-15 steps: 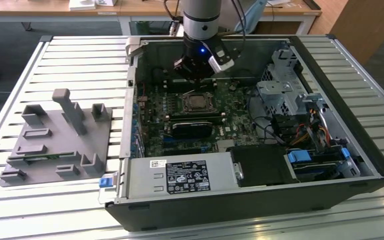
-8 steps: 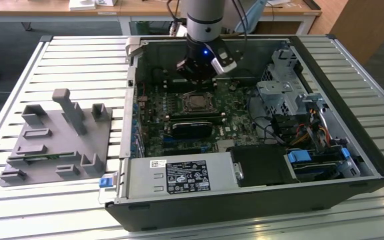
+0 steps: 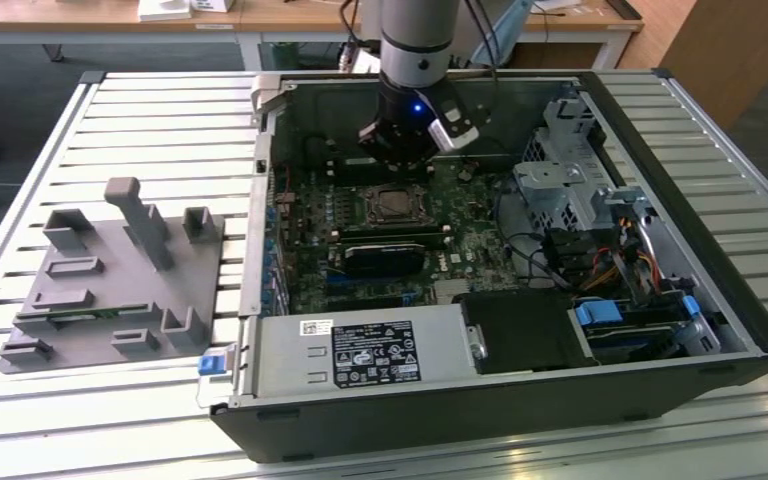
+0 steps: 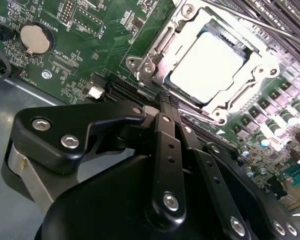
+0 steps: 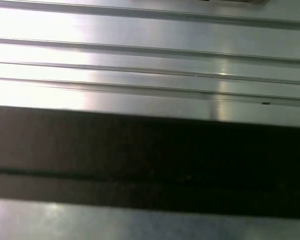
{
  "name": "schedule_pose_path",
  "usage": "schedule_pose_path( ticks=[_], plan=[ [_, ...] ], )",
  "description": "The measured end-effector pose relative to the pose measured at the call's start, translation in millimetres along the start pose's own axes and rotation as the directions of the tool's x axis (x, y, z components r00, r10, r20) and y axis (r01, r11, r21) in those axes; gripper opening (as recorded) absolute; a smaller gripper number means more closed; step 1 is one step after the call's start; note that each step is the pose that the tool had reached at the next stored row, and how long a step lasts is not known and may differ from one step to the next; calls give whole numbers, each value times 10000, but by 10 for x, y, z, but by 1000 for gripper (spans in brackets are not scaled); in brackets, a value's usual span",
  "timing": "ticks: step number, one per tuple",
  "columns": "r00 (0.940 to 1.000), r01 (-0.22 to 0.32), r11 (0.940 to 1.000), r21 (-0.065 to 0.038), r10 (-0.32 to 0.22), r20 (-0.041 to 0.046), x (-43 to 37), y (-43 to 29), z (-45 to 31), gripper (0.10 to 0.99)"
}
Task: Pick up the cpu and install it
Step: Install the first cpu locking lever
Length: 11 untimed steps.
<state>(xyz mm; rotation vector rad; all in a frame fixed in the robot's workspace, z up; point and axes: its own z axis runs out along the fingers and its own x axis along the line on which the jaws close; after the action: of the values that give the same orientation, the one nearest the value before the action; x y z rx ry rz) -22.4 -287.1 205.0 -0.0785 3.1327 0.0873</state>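
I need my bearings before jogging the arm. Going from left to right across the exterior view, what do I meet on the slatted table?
Grey plastic parts fixture with upright posts → open black computer case's left wall → square CPU socket on the green motherboard, with the black gripper above it → silver metal drive cage → blue drive latch.

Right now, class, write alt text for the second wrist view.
A shiny silver cpu sits in its metal socket frame on a green motherboard. The black tool hangs beside the socket, holding nothing.

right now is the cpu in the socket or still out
In. The cpu lies flat inside the socket frame on the motherboard, with the gripper beside it.
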Motion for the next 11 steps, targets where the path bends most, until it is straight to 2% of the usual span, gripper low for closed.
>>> schedule_pose_path(
  ticks=[6,11],
  plan=[
    [10000,-3,10000,-2,3,-34,-11,-4,52,106],
    [10000,-4,10000,-2,4,-45,-16,-4,57,106]
  ],
)
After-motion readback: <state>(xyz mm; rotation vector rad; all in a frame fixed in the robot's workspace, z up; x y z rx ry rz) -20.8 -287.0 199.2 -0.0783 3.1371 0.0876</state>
